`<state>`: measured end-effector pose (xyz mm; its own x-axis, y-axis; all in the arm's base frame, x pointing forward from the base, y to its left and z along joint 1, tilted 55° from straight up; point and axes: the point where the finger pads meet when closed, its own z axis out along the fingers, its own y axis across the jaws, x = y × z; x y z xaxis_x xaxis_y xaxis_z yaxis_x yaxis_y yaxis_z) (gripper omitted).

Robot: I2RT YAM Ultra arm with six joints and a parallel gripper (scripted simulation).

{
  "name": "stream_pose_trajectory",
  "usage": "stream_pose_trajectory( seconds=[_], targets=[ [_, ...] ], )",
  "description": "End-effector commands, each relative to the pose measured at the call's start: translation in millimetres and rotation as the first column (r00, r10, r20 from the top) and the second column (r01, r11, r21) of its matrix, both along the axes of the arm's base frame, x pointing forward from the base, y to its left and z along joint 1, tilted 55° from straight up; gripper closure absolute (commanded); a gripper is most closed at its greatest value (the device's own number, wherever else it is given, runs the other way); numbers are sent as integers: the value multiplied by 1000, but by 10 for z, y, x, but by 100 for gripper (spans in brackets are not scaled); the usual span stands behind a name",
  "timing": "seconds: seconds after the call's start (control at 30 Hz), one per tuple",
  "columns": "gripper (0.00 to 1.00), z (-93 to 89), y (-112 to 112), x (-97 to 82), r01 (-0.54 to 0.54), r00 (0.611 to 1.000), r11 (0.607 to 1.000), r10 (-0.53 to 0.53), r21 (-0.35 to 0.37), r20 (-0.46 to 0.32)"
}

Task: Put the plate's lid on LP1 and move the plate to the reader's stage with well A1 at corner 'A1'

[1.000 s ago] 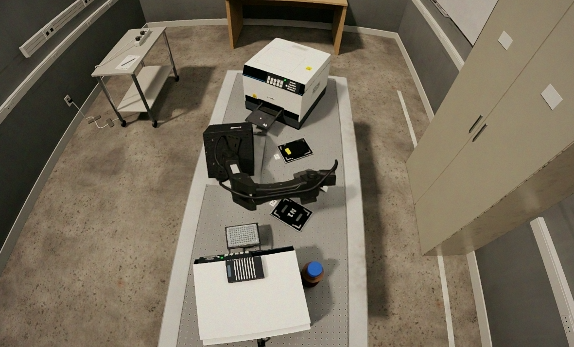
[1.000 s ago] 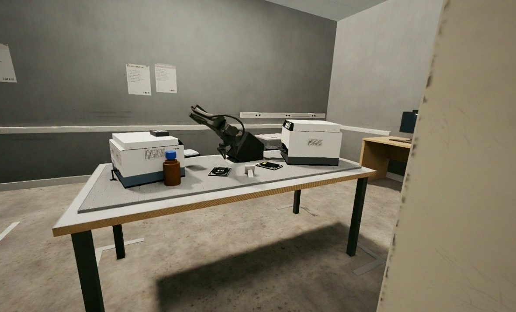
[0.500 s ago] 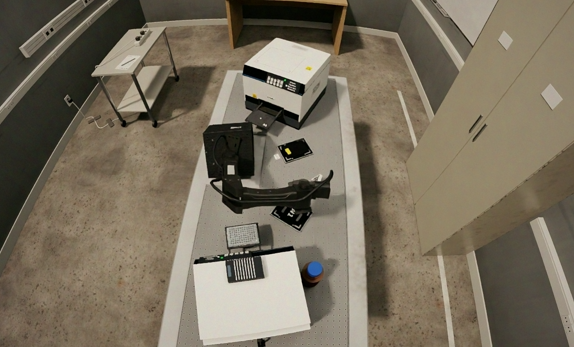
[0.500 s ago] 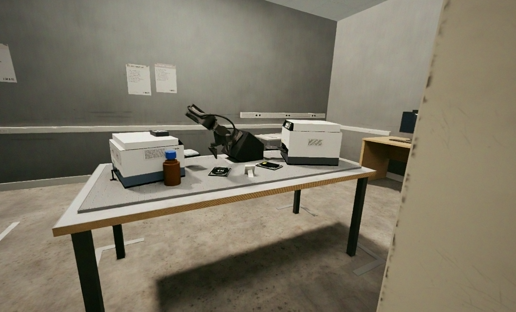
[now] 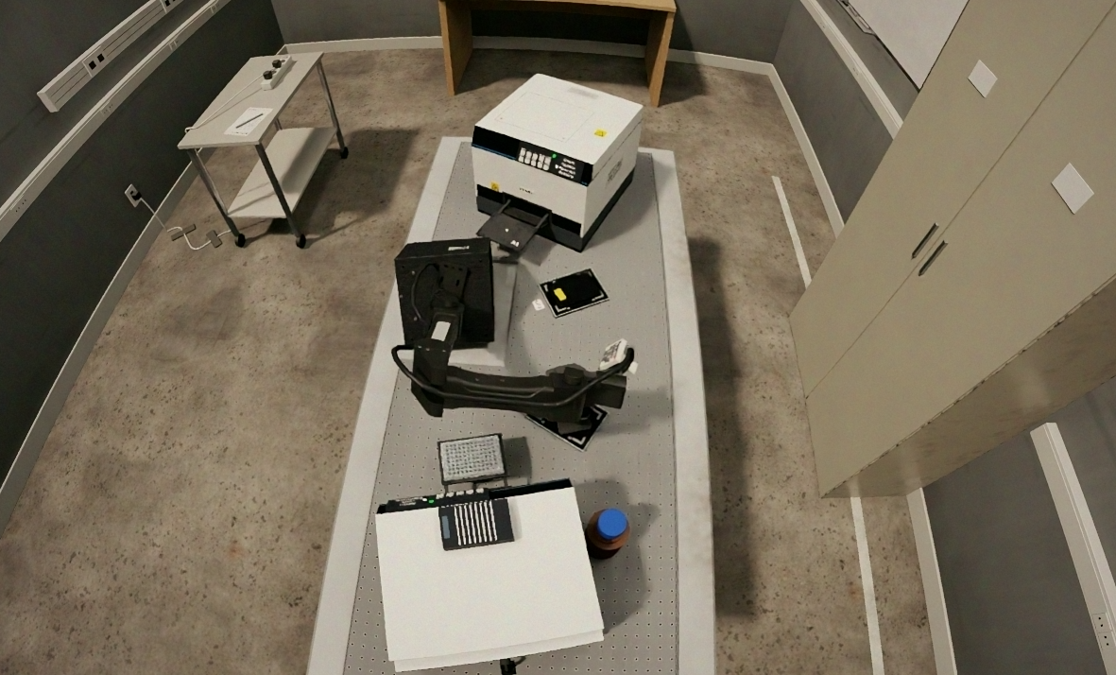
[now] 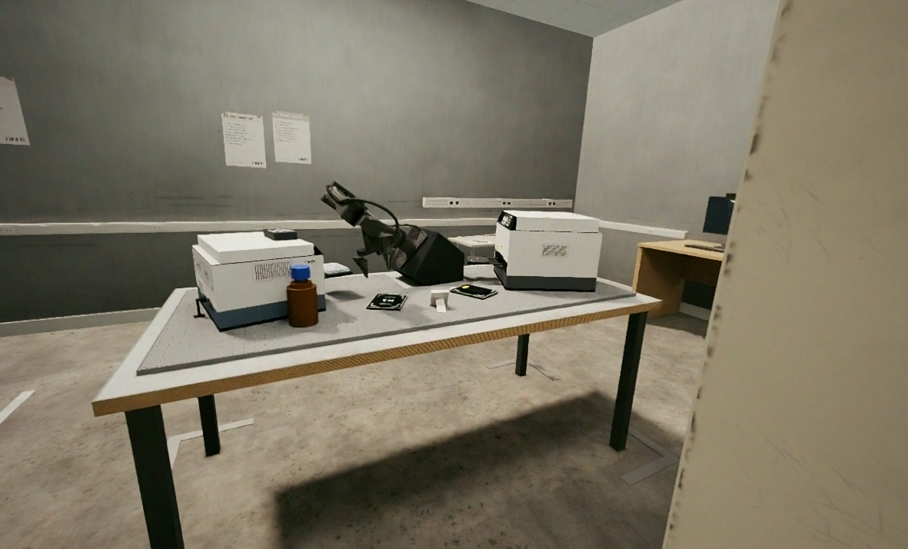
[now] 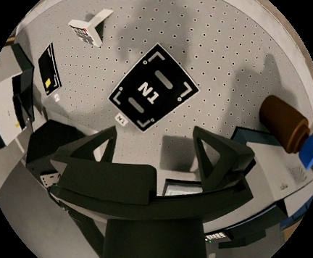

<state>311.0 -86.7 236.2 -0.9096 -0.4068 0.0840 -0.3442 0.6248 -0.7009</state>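
Plate [image 5: 472,458] [image 6: 337,268] [image 7: 183,188], one: on the stage before the dispenser [image 5: 487,579] [image 6: 259,272] [image 7: 267,170]; my palm cuts it off in the wrist view; lid indistinct. My gripper [image 5: 576,417] [image 6: 361,264] [image 7: 154,130]: spread fully wide, nothing held, mostly hidden beneath my arm from above. Black mat [image 5: 587,436] [image 6: 387,301] [image 7: 149,87], near the dispenser: reads "N1". Bottle [image 5: 608,533] [image 6: 302,303] [image 7: 283,123], blue-capped, upright: beside the dispenser. Reader [image 5: 558,159] [image 6: 549,248] [image 7: 6,112]: well apart from the dispenser; panel lettering too small.
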Motion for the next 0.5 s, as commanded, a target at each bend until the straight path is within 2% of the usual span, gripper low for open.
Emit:
stream_pose_trajectory(
  seconds=[0.0,0.07,0.1,0.13,0.23,0.4,0.43,0.47],
  targets=[
    [0,203,-37,-98,-24,1000,1000,24,10,19],
    [0,252,-81,-145,-24,1000,1000,24,9,19],
    [0,162,-121,-226,-16,1000,1000,16,-16,-7],
    [0,176,-131,-250,-18,1000,1000,18,-9,-8],
    [0,360,-181,-281,-19,999,1000,19,-3,33],
    [0,434,-241,-360,-19,999,1000,19,-4,35],
    [0,350,-282,-429,-8,1000,999,9,-36,12],
    [0,361,-292,-465,-10,1000,999,10,-31,7]
  ],
)
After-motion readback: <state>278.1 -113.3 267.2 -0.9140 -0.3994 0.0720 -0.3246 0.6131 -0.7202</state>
